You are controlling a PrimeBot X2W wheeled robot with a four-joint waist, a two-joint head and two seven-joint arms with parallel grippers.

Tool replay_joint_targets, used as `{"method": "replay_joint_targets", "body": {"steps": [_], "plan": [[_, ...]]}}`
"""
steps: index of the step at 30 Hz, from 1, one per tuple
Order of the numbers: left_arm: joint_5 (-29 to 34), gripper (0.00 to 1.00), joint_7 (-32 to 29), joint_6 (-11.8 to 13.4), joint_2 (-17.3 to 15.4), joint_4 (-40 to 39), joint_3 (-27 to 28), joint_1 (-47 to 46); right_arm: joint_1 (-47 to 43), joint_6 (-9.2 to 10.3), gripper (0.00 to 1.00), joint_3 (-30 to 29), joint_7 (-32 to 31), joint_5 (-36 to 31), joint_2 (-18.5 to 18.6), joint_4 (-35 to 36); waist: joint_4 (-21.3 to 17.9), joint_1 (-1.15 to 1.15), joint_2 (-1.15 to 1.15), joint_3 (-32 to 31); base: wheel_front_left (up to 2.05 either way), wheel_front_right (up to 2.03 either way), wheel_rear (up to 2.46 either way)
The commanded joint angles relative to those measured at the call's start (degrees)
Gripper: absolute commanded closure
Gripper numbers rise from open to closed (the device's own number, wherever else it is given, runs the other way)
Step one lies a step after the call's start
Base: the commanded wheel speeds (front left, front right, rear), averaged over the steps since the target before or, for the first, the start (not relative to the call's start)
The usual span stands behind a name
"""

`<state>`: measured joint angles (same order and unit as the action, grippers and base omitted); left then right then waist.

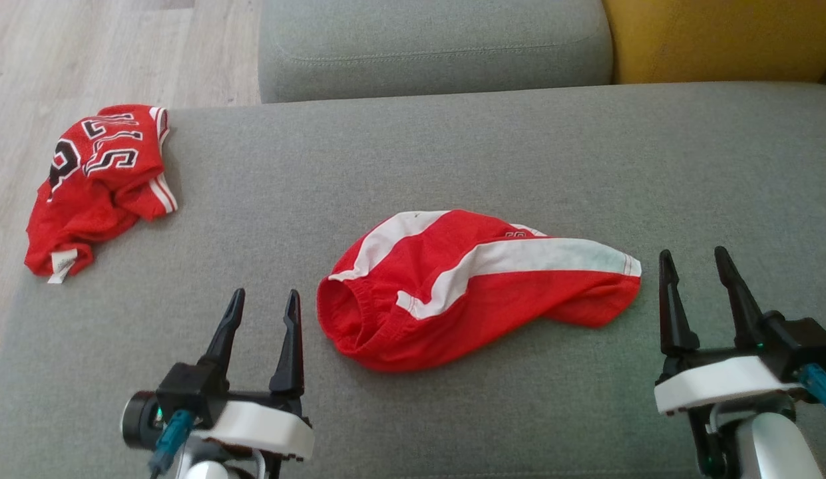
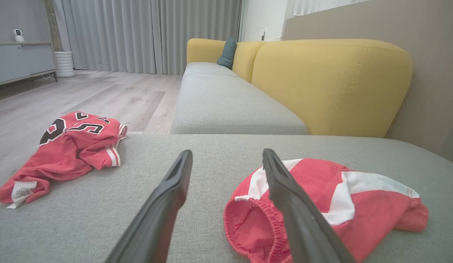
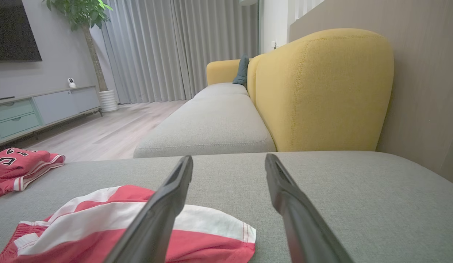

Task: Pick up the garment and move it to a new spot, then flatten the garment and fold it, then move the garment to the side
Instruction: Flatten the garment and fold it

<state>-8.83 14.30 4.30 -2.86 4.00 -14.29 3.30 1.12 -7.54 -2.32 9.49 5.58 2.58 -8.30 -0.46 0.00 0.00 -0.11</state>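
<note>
Red shorts [image 1: 466, 293] with white stripes, loosely crumpled, not folded, elastic waistband opening at the robot's left end, leg hem at the right, lying in the middle of the grey cushion [image 1: 452, 153]

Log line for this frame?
left gripper: open, empty | right gripper: open, empty | red-and-white fabric shorts: crumpled between them, untouched, on grey sofa cushion

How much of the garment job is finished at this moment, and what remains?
Done: nothing visible; the red shorts lie rumpled and unfolded on the grey cushion. In hand: nothing; the left gripper and right gripper are open, flanking the shorts. Left: pick up, move, flatten, fold, set aside.
</note>
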Motion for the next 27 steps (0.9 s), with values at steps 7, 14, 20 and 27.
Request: {"method": "replay_joint_targets", "body": {"steps": [7, 14, 20, 27], "plan": [[0.4, 0.0, 0.7, -0.4, 0.0, -1.5, 1.3, -2.3, 1.3, 0.05, 0.0, 1.0, -0.5, 0.6, 0.3, 1.7, -0.1, 0.0, 0.0, 0.6, 0.0, 0.0, 0.0], [-0.4, 0.0, -2.2, -3.4, 0.0, 2.2, -3.3, -5.9, 2.0, 0.05, 0.0, 0.5, -0.8, 0.5, 0.3, 1.4, -0.6, 0.0, 0.0, 2.3, 0.0, 0.0, 0.0], [-3.0, 0.0, -10.5, -5.9, 0.0, 5.3, -9.0, -12.9, 3.1, 0.05, 0.0, 1.2, -0.5, 0.9, 0.3, 0.7, -1.7, 0.0, 0.0, 4.3, 0.0, 0.0, 0.0], [-6.6, 0.0, -21.6, -4.6, 0.0, 7.7, -11.9, -18.7, 4.3, 0.05, 0.0, 1.4, 0.2, 1.5, 0.3, -0.3, -3.8, 0.0, 0.0, 6.5, 0.0, 0.0, 0.0]]}}
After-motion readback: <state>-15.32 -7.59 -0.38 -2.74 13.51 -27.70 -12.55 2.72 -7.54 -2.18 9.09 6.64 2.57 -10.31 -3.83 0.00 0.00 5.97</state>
